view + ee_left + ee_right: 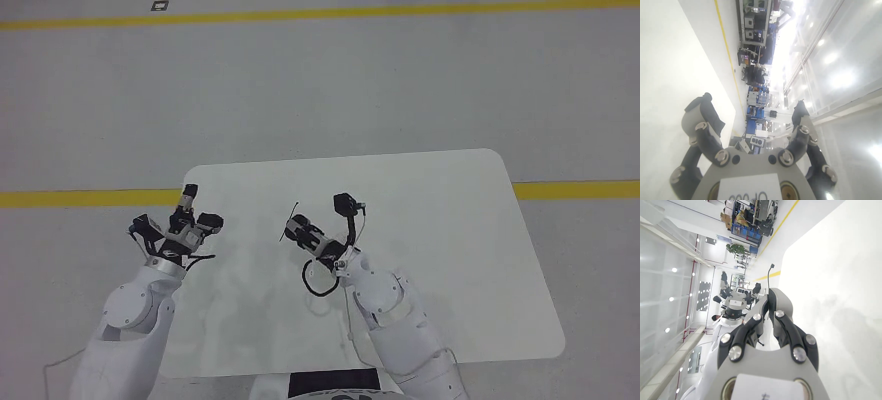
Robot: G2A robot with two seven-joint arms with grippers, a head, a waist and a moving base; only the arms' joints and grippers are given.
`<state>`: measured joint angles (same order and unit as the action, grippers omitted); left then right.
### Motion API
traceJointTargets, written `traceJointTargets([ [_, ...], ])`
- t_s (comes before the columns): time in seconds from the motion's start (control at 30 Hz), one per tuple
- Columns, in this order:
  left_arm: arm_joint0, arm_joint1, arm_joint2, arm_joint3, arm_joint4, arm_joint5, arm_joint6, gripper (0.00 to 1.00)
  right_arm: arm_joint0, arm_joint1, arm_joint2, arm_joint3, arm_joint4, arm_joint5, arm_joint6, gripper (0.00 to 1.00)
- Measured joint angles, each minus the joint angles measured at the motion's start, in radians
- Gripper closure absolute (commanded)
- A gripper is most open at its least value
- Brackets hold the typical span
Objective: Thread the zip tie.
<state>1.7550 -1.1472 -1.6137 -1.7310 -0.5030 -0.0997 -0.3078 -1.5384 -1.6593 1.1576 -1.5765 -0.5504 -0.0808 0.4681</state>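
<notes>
A thin black zip tie point(769, 279) is pinched between the fingers of my right gripper point(768, 299), which is shut on its strap. Its square head point(772, 266) sticks out past the fingertips. From above, the zip tie point(289, 221) is a short dark line at my right gripper point(297, 232), over the middle-left of the white table point(440, 250). My left gripper point(190, 216) is raised over the table's left edge, fingers spread wide with nothing between them. It is open in its own view point(753, 99) and also appears farther off point(740, 285).
The white table has rounded corners, and its right half point(470, 290) is bare. Yellow floor lines point(90, 197) run past both sides of the table. Racks and workstations point(755, 56) stand far off in the room.
</notes>
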Motion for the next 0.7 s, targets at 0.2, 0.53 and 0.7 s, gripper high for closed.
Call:
traceJointTargets([
  [0.2,-0.003,0.0,0.002,0.0,0.006,0.0,0.003,0.0,0.0,0.0,0.0,-0.001,-0.001,-0.001,-0.002,1.0],
  [0.53,-0.041,0.001,0.065,0.134,0.041,-0.196,-0.22,0.0,-0.005,-0.007,-0.062,0.044,0.061,0.046,-0.201,1.0],
  [0.7,-0.044,0.002,0.068,0.141,0.023,-0.229,-0.265,0.0,-0.002,-0.008,-0.07,0.055,0.074,0.047,-0.206,1.0],
])
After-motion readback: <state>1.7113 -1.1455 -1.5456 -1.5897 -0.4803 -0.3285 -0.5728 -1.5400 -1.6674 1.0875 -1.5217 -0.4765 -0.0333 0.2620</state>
